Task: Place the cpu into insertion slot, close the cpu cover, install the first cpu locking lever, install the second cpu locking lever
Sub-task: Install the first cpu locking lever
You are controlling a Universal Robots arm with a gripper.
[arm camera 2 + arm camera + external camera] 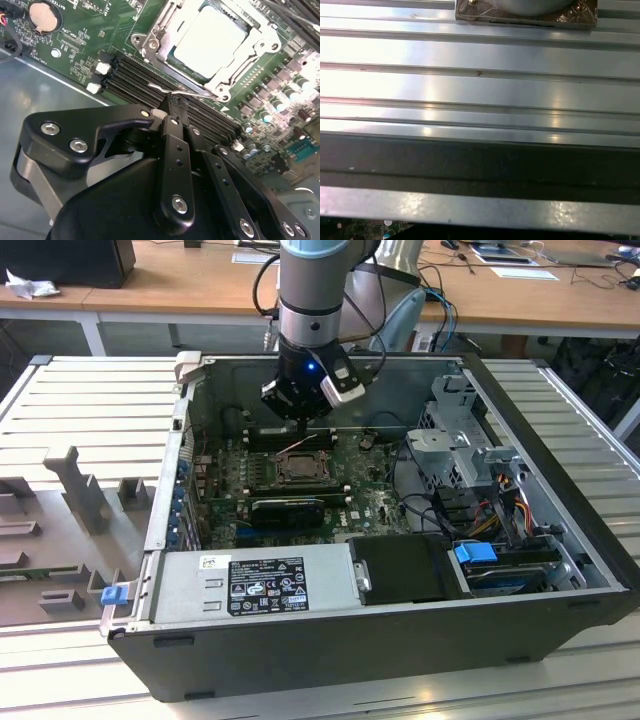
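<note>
The cpu (210, 40), a pale silver square, sits in the insertion slot (250, 22) at the upper right of the second wrist view, framed by the cpu cover (165, 37). The gripper (172, 102) jaws are shut and empty near a thin wire locking lever (172, 91) just below.

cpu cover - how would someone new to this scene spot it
Start at the open computer case and find the green motherboard on its floor. Near the board's middle, below the end effector, the cpu cover is a silver metal frame lying shut around the pale square cpu. The neighbouring memory slots are long, narrow and black.
</note>
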